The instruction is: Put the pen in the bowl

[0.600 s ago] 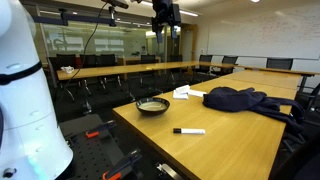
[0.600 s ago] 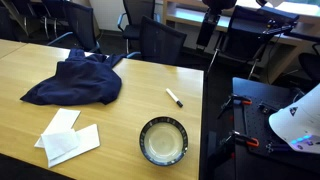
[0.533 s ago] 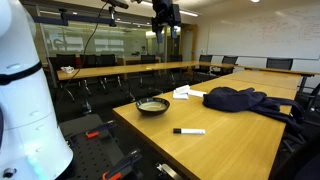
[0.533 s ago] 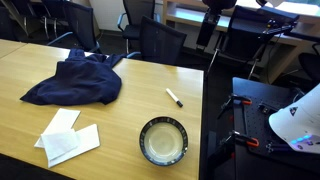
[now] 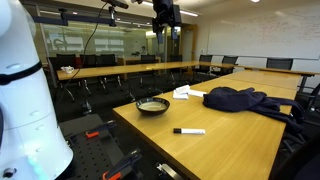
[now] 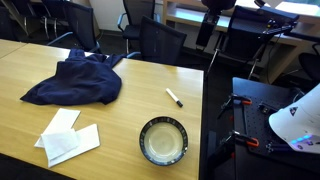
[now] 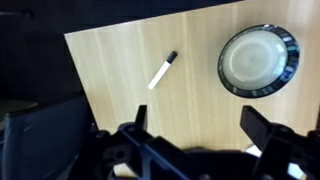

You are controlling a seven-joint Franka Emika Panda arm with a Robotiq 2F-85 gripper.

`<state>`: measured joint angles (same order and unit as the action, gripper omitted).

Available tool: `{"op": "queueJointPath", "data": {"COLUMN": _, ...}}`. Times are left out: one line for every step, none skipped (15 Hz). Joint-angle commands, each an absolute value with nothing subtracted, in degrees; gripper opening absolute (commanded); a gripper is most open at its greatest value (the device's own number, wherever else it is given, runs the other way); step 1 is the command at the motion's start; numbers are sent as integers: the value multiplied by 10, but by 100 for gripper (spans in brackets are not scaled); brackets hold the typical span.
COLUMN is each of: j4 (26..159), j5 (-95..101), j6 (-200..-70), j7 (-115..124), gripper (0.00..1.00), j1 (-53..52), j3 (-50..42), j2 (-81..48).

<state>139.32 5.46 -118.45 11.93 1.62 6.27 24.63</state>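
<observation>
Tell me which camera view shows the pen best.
The wrist view: it looks straight down on the pen, and its dark cap shows. In both exterior views the pen is only a small thin line.

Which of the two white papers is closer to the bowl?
The larger paper, lying out toward the bowl; the smaller paper sits behind it, nearer the dark cloth.

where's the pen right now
In an exterior view the pen lies flat on the table near its edge, apart from the bowl and farther from the dark cloth; in the wrist view it sits left of the bowl.
</observation>
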Motion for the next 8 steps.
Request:
{"op": "queueJointPath", "data": {"j4": 1381, "j5": 57, "j6": -1227, "j7": 178, "gripper": 100, "j1": 31, "j3": 55, "j2": 189}}
{"op": "queueJointPath", "data": {"j4": 1381, "j5": 52, "j6": -1251, "j7": 187, "gripper": 100, "j1": 35, "j3": 49, "j2": 168}}
{"op": "queueJointPath", "data": {"j4": 1379, "j5": 48, "j6": -1281, "j7": 196, "gripper": 100, "j1": 40, "j3": 41, "j2": 140}}
{"op": "queueJointPath", "data": {"j4": 1378, "j5": 49, "j6": -1314, "j7": 204, "gripper": 100, "j1": 45, "j3": 33, "j2": 112}}
{"op": "queueJointPath", "data": {"j4": 1374, "j5": 48, "j6": -1344, "j7": 208, "gripper": 100, "j1": 48, "j3": 25, "j2": 81}}
{"op": "queueJointPath", "data": {"j4": 1368, "j5": 43, "j6": -1371, "j7": 209, "gripper": 100, "j1": 50, "j3": 16, "j2": 50}}
{"op": "queueJointPath", "data": {"j4": 1366, "j5": 39, "j6": -1403, "j7": 206, "gripper": 100, "j1": 50, "j3": 7, "j2": 23}}
{"op": "queueJointPath", "data": {"j4": 1360, "j5": 37, "j6": -1429, "j7": 204, "gripper": 100, "j1": 49, "j3": 0, "j2": -6}}
